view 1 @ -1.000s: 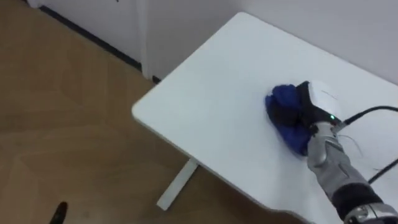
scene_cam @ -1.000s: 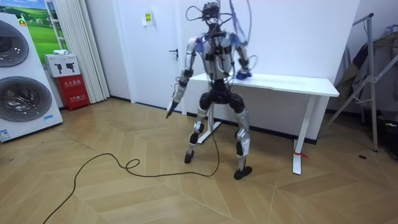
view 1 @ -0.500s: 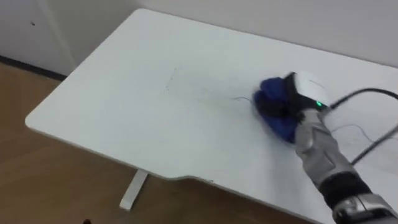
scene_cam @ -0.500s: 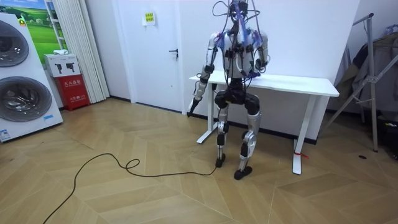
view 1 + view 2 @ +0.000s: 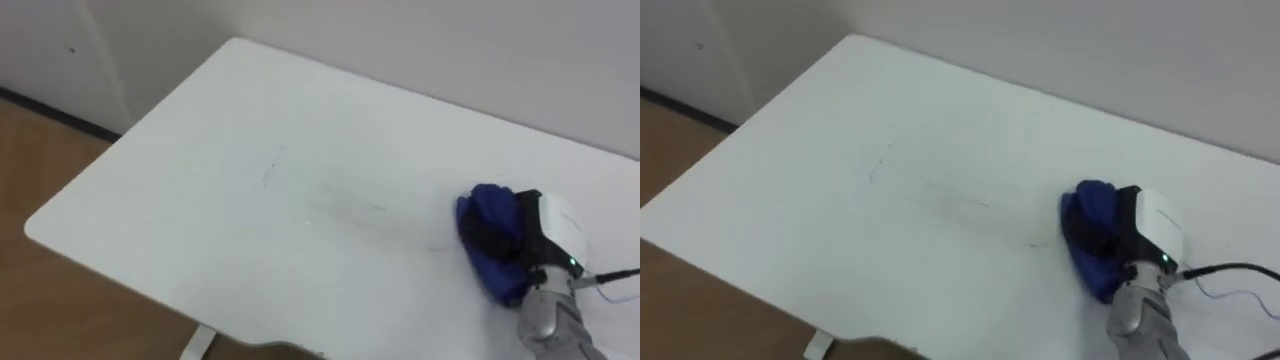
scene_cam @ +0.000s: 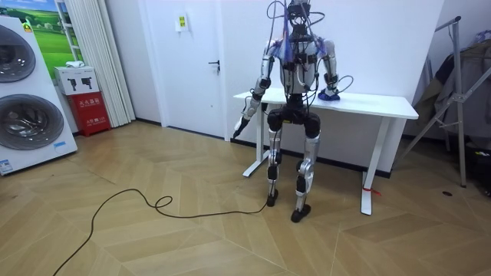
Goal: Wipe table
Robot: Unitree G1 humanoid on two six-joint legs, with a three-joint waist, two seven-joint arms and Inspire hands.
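White table [image 5: 200,200], faintly scribbled; right hand [image 5: 553,226] clutches blue cloth [image 5: 486,206] against its top.

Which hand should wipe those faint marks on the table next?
Right. The right hand holds the blue cloth on the table, beside the marks; the left hand hangs low off the table's end.

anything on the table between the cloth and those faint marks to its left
Nothing visible stands in the way. The right hand grips the blue cloth on the white table, and the tabletop from the cloth across to the faint marks shows nothing lying on it.
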